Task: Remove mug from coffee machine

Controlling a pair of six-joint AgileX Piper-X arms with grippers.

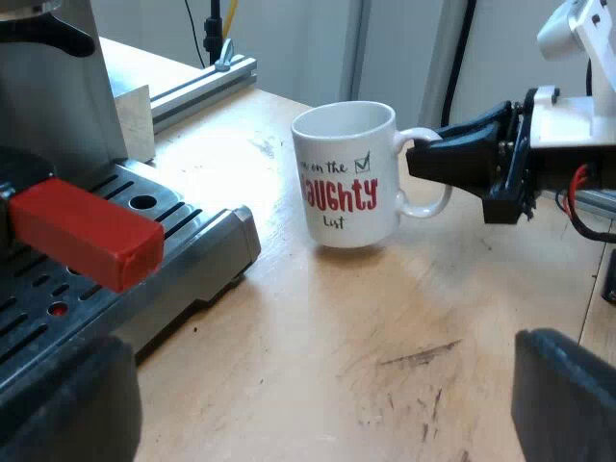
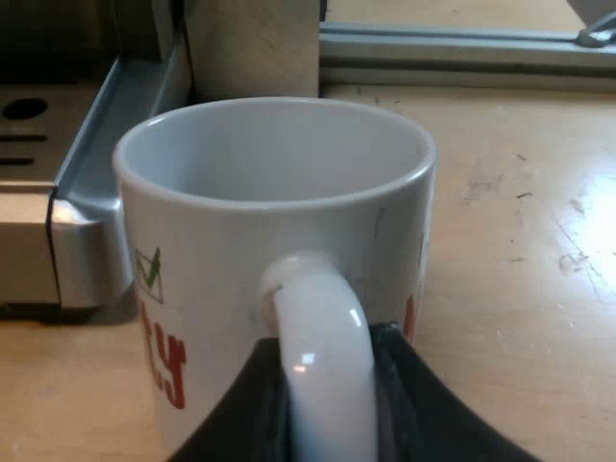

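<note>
White mug [image 1: 345, 178] is held slightly tilted just above the table beside the tray [image 1: 192, 241] at its ten o'clock. The right gripper [image 1: 422, 162] is clamping its six-o'clock handle [image 2: 322, 356], and the left gripper [image 1: 318, 399] is gaping wide, empty. I am judging a level pull toward six safest.

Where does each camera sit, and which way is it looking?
Left wrist view: on the left arm, facing past the holder's red handle end and drip tray to the mug, right gripper at its handle; own open jaws near.
Right wrist view: on the right arm, behind the mug's handle; own jaws clamp it.
Shared: mug, drip tray.
</note>
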